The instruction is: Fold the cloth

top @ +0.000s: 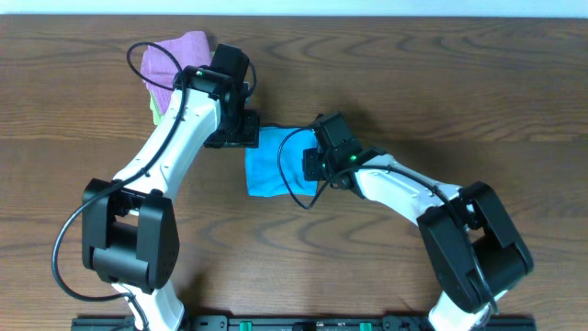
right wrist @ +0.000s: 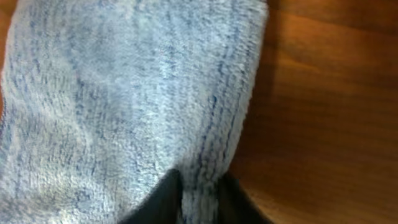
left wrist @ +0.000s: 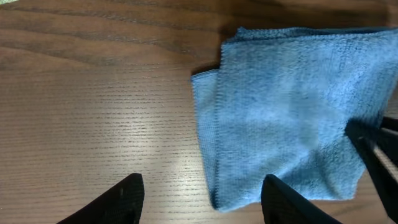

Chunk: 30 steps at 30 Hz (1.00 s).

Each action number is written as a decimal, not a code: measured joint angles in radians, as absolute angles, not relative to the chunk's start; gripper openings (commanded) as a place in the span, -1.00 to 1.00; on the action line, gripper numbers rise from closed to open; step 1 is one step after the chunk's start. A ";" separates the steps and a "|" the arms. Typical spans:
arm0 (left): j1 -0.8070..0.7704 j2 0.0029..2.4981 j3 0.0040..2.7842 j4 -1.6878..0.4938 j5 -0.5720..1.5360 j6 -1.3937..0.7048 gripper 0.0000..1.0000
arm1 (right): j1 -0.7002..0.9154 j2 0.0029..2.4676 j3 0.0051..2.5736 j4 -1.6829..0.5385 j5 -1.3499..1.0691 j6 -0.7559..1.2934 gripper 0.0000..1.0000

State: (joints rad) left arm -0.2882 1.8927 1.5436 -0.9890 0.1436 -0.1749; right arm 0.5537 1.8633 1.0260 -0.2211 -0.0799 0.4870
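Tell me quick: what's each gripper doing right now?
Left gripper: open, holding nothing.
Right gripper: closed on the cloth edge.

Soft, fuzzy sky-blue pile on the cloth [left wrist: 292, 118], matt, with a stitched hem along its 9 o'clock edge in the left wrist view. Smooth brown wood grain on the tabletop [left wrist: 93, 106], faint sheen. Matt black plastic on the left claw [left wrist: 202, 183] and right claw [right wrist: 199, 190]. Glossy white shells on left arm [top: 179, 133] and right arm [top: 404, 188].
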 measured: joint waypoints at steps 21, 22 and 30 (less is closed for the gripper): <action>-0.288 1.893 1.544 -0.989 0.151 -0.175 0.24 | 0.480 1.858 1.034 -0.366 -0.055 0.463 0.55; -0.288 1.893 1.544 -0.989 0.151 -0.175 0.23 | 0.480 1.856 1.036 -0.366 -0.051 0.462 0.78; -0.288 1.893 1.544 -0.990 0.152 -0.175 0.22 | 0.480 1.838 1.040 -0.374 -0.052 0.459 0.93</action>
State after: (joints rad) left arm -0.2882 1.8927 1.5436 -0.9897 0.1516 -0.1753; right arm 0.4797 1.8381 1.0401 -0.3744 -0.0525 0.4591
